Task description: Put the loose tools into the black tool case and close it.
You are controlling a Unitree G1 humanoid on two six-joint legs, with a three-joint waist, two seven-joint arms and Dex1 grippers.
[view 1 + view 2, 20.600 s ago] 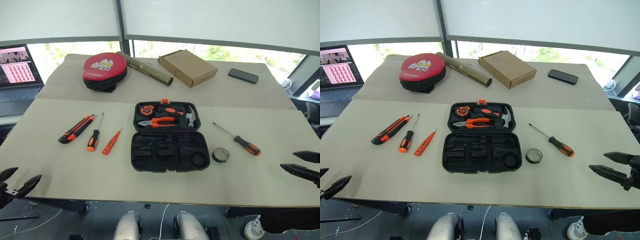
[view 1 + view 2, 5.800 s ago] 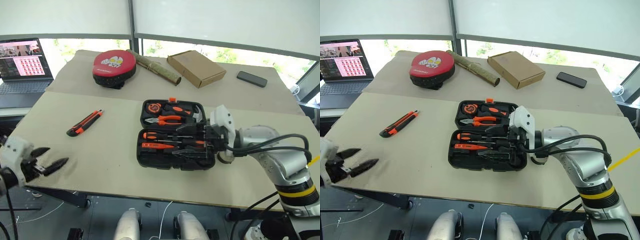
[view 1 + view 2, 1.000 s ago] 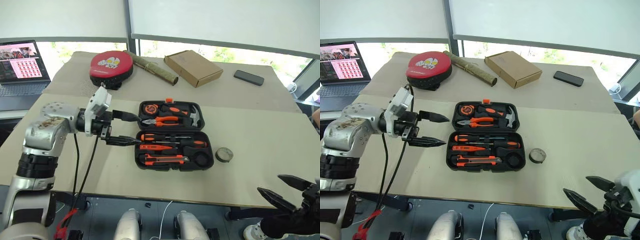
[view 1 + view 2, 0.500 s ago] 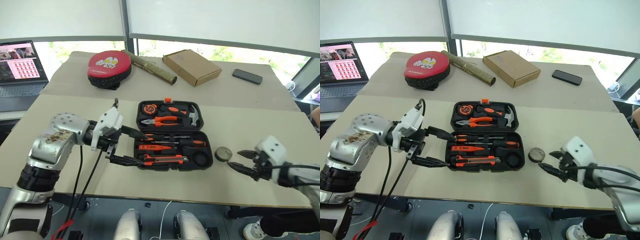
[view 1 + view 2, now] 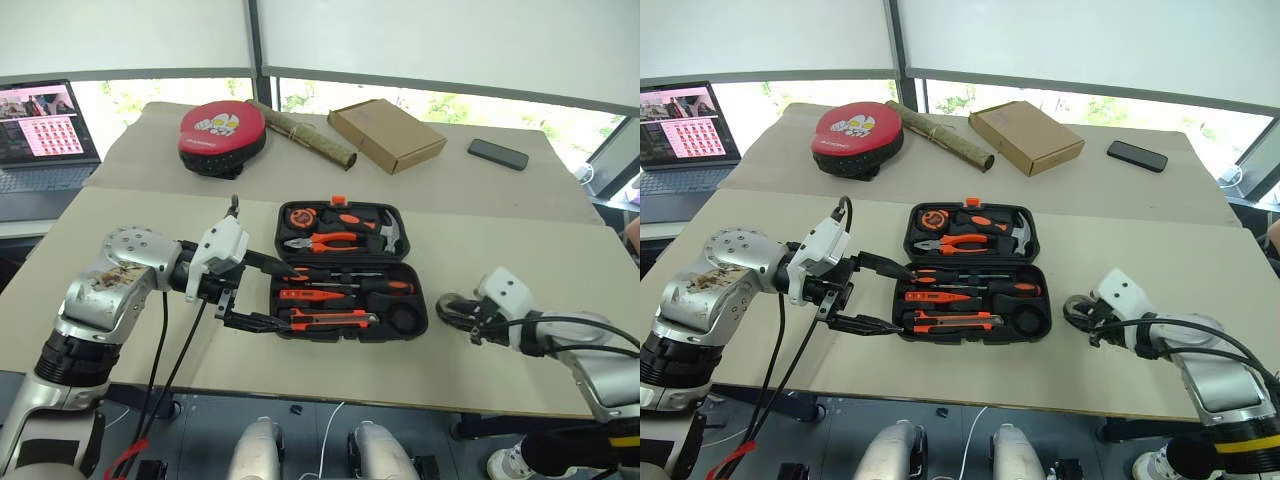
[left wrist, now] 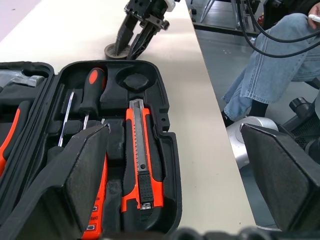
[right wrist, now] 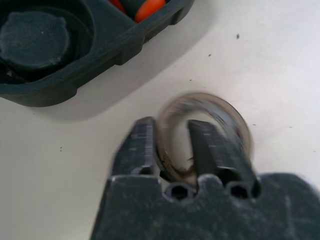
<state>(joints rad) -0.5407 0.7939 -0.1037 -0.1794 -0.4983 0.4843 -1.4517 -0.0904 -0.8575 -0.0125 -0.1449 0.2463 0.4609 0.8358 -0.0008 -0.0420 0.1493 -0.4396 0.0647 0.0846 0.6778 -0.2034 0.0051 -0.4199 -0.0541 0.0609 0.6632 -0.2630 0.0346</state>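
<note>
The table (image 5: 120,330) carries the black tool case (image 5: 345,270), lying open near its middle with the lid half on the far side. In the lid sit the pliers (image 5: 322,241), the hammer (image 5: 392,232) and the tape measure (image 5: 298,216). The near half holds the two screwdrivers (image 5: 345,273), the slim orange tester screwdriver (image 5: 312,294) and the utility knife (image 5: 325,320), each in its own recess; the round recess (image 5: 403,319) at the case's right end holds no tool.

The left arm reaches in from the left of the case, forearm roughly level and pointing toward it. Its left gripper (image 5: 268,295) stands with jaws spread wide, one finger over the case's left edge and the other just in front of its near left corner, holding nothing.

The right arm comes in low from the right of the case, angled down toward the table. The right gripper (image 7: 172,145) has its jaws drawn narrow on the rim of the small dark tape roll (image 7: 230,120), one finger inside the ring and one outside. The roll sits just beside the case's right end, outside it.
</note>
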